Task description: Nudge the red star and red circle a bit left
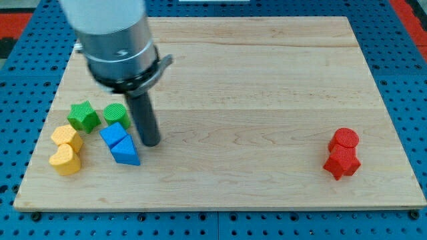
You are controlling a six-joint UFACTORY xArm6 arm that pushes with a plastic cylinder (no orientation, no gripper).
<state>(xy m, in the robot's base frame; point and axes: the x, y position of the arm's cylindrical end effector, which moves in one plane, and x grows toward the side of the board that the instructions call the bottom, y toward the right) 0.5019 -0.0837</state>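
The red circle (344,139) and the red star (341,163) sit touching at the view's right, the circle just above the star. My tip (150,143) is far to their left, at the view's left, just right of the blue cube (113,134) and blue triangle (125,151).
A green star (83,115) and a green circle (115,114) lie left of the rod. A yellow hexagon (67,137) and a yellow heart (65,160) sit at the board's left edge. The wooden board (253,80) rests on a blue pegboard.
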